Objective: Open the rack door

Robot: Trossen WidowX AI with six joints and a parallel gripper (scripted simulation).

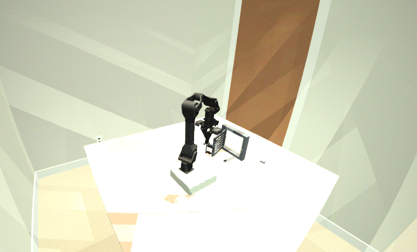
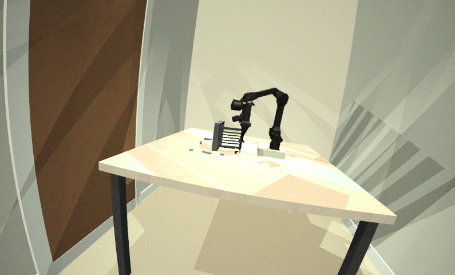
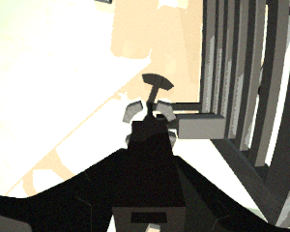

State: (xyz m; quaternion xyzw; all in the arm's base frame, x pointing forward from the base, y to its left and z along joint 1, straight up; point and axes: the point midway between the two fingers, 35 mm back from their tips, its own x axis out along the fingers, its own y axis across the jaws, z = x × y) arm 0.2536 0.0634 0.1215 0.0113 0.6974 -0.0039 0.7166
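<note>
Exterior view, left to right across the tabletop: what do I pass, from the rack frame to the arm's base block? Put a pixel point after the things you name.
Rack frame (image 1: 245,148) (image 2: 216,136) → slatted door (image 1: 219,143) (image 2: 230,146) (image 3: 237,72) → gripper (image 1: 207,144) (image 2: 242,140) (image 3: 148,159), shut on the door's handle → pale base block (image 1: 203,185) (image 2: 272,153).

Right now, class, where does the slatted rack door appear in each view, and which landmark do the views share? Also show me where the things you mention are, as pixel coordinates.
Top: just right of centre, between gripper (image 1: 206,138) (image 2: 243,134) (image 3: 148,159) and frame (image 1: 245,146) (image 2: 216,136).
Exterior: near the centre, right of the frame.
Wrist: along the right side.
Shared landmark: the slatted door (image 1: 218,143) (image 2: 230,137) (image 3: 237,72) beside the gripper.
</note>
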